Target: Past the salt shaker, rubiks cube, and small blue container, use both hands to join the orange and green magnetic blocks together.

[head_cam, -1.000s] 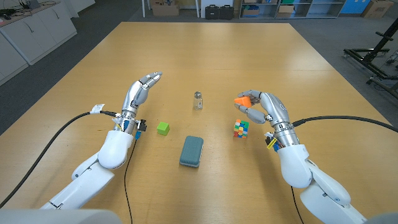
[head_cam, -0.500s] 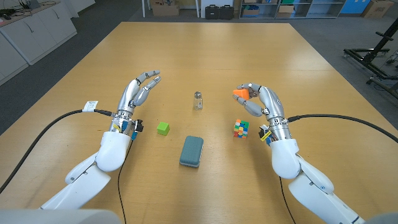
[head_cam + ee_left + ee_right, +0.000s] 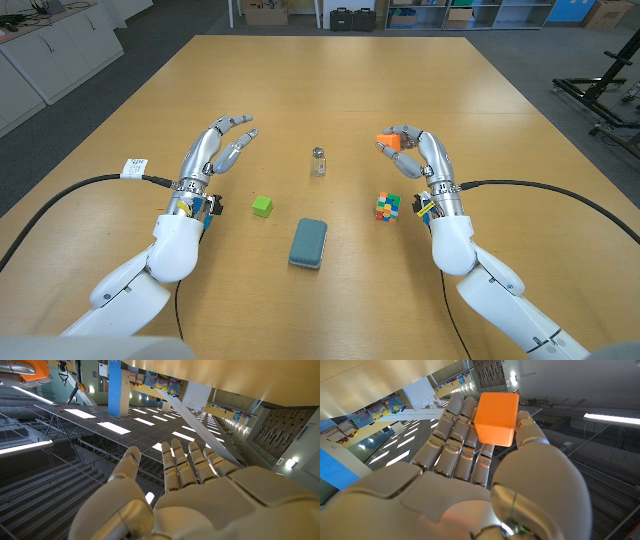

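Orange block (image 3: 389, 144): right hand (image 3: 412, 158) pinching it aloft at its fingertips. Green block (image 3: 262, 206): lying untouched below the empty, spread-fingered left hand (image 3: 218, 150), probably needing grasping next.

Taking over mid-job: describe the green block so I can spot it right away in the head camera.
On the wooden table, look just to the right of the left hand, which is open and holds nothing. The green block lies there on the bare wood, beside the blue container. It is a small plain lime-green cube, single-coloured unlike the rubiks cube across the table.
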